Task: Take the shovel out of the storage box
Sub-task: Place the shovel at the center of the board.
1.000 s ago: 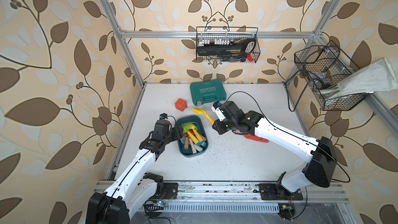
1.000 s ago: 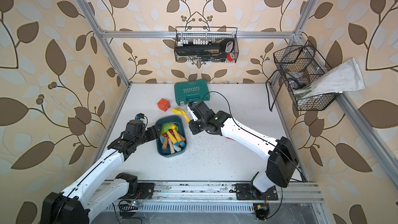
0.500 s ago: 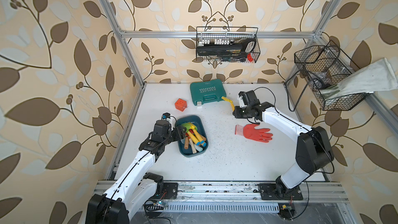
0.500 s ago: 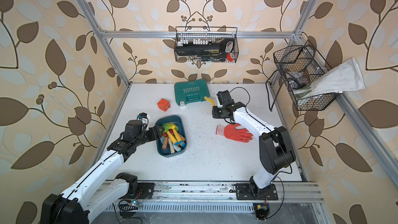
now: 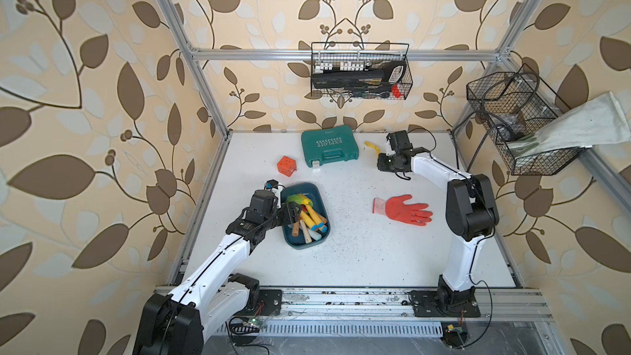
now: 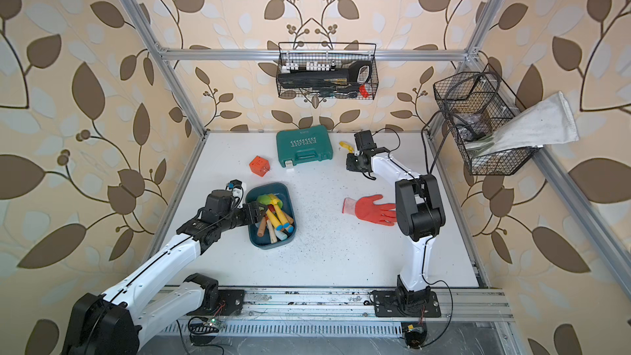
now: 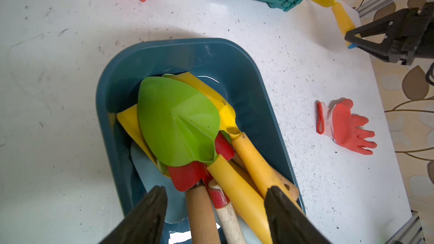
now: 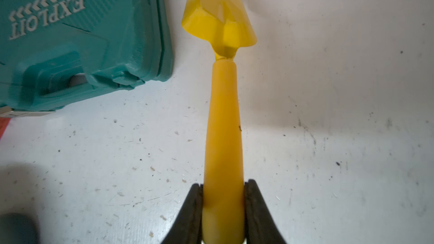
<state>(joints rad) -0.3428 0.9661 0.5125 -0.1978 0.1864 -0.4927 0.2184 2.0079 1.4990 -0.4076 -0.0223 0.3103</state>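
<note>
Shovel [image 5: 373, 147], pinched by its handle in the right gripper [image 8: 223, 195], has moved from beside the box [image 5: 320, 196] to upper right of centre, beside the case [image 5: 329, 148], so removal looks done; the left gripper [image 7: 216, 192] stays spread over the box.

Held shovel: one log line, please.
right gripper: shut on yellow shovel | place: beside green case | left gripper: open over storage box
</note>
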